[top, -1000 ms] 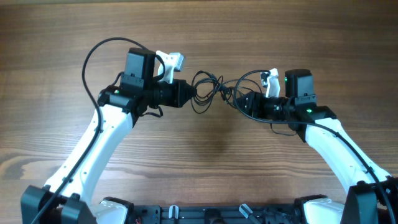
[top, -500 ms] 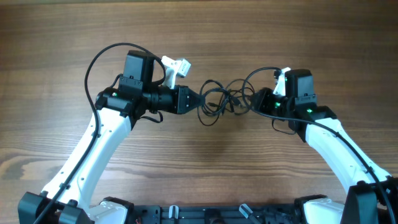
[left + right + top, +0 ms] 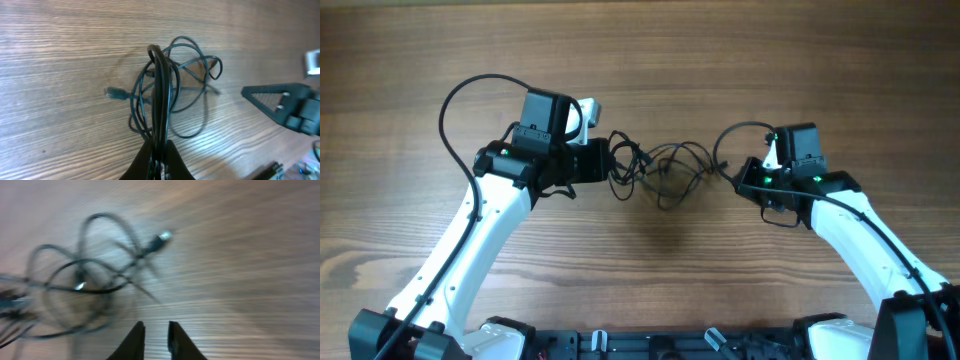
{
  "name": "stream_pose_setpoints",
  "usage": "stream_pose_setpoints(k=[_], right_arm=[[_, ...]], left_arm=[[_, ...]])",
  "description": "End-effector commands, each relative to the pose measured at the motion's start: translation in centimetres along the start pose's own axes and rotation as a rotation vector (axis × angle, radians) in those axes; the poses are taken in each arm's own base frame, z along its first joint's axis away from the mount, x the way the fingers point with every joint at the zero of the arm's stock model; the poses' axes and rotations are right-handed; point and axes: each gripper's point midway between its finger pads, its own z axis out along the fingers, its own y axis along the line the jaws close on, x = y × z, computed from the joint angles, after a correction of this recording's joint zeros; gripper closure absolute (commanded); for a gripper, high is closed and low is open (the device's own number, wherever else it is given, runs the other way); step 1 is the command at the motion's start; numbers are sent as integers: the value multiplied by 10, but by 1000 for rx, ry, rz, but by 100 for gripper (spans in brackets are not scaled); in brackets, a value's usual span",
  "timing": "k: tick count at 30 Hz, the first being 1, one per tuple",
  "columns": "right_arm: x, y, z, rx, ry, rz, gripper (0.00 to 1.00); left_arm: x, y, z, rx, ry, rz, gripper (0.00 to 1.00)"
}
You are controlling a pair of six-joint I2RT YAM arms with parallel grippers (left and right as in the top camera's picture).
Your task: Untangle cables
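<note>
The cables (image 3: 665, 168) are a small black tangle on the wooden table between my two grippers. My left gripper (image 3: 610, 164) is shut on a bunch of strands at the tangle's left end; in the left wrist view the cables (image 3: 172, 95) loop out ahead of the closed fingers (image 3: 160, 150), with a small plug (image 3: 114, 93) lying to the left. My right gripper (image 3: 738, 180) sits just right of the tangle, apart from it. In the blurred right wrist view its fingers (image 3: 156, 332) stand slightly apart with nothing between them, and the cables (image 3: 90, 280) with a silvery-tipped plug (image 3: 161, 236) lie ahead.
The wooden table (image 3: 640, 60) extends all round. A thick black arm cable (image 3: 450, 100) arcs over the left arm, and another (image 3: 732, 135) loops by the right wrist. The right gripper also shows in the left wrist view (image 3: 280, 100).
The right gripper closed partway and drew back to the right. The left gripper pulled left with its strands; the tangle went slack and settled between them.
</note>
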Motion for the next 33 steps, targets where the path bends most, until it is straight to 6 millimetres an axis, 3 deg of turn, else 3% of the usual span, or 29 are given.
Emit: stream_pose_setpoints(k=[1,6,9,13,16,19,26,33], right_arm=[[3,64,-14,-330,75,-1,60],[2,64,-14,-329,78,49,53],[5,55,-10,-271,76,64,45],[3,43,-3,-169,25,34,43],[7,46,-1,-160,30,21,43],[13,45,1,-135,46,115,43],[5,26,7,-11,-33,212,43],[32,12,18,43,91,270,41]], left_arm=[[0,-17,-7,65,-4,-5,96],[12,-39,-5,149,42,21,96],[16,-50,-4,183,58,42,96],[14,-77,-9,319,55,90,96],[12,-79,-10,330,45,98,96],[12,-79,-10,330,45,98,96],[14,-82,-11,349,56,98,96],[13,-82,-11,349,54,99,96]])
